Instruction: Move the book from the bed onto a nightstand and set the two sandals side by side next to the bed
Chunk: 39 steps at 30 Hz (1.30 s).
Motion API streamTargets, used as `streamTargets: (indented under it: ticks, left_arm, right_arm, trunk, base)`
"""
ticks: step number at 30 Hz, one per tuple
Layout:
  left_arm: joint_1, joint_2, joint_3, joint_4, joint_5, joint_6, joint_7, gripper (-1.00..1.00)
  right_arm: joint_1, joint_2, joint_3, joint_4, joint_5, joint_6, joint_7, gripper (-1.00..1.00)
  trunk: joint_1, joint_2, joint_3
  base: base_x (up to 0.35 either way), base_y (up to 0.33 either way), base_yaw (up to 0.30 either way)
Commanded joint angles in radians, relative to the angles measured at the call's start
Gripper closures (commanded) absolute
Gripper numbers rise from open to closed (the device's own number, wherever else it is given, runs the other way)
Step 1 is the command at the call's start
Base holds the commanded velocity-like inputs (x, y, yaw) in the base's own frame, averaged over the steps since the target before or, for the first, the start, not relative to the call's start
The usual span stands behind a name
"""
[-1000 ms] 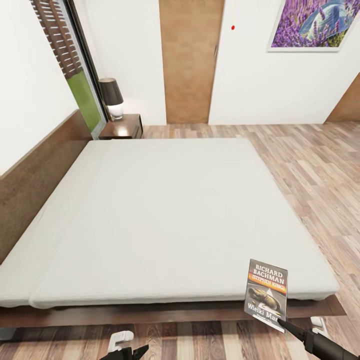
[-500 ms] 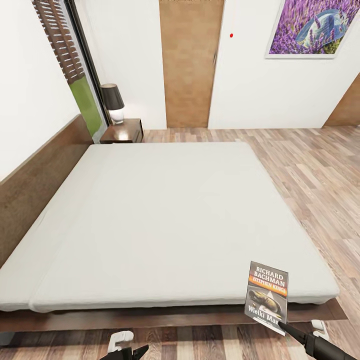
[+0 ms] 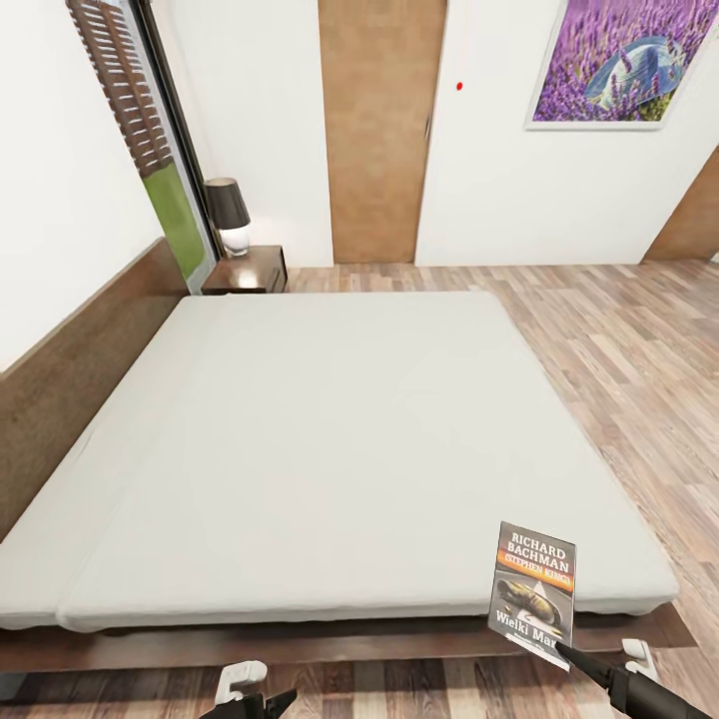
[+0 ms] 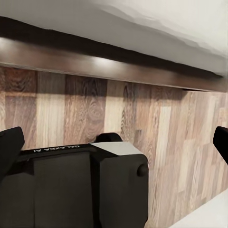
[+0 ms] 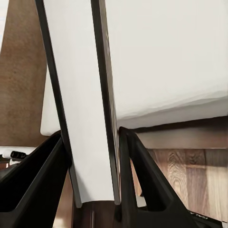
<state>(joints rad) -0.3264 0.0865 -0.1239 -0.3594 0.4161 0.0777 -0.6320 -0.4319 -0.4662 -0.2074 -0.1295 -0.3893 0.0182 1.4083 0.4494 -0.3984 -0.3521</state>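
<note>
My fingers [image 5: 142, 185] are matte black tapered wedges; my left wrist [image 4: 85, 190] is a black block with faint lettering, one round screw.

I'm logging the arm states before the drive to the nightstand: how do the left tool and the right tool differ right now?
The right tool is shut on the book, holding it upright by its lower edge; the left tool holds nothing and its fingers stand wide apart. In the head view the right tool reaches up toward the corner of the bed, while the left tool sits low over the floor. Both are black.
</note>
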Motion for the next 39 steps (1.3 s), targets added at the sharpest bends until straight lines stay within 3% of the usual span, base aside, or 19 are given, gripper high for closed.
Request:
streamTargets:
  ticks: [1,39]
  left_arm:
    - [0.000,0.001,-0.005,-0.001,0.010,0.008,-0.001,-1.00]
    - [0.000,0.001,-0.005,-0.001,0.010,0.008,-0.003,-1.00]
  right_arm:
    - [-0.001,0.000,-0.003,0.001,0.001,0.002,0.003,1.00]
    - [-0.001,0.000,-0.003,0.001,0.001,0.002,0.003,1.00]
  trunk:
    - [0.001,-0.002,0.000]
    - [0.001,-0.002,0.062]
  base:
    - [0.000,0.000,0.000]
    - [0.000,0.000,0.000]
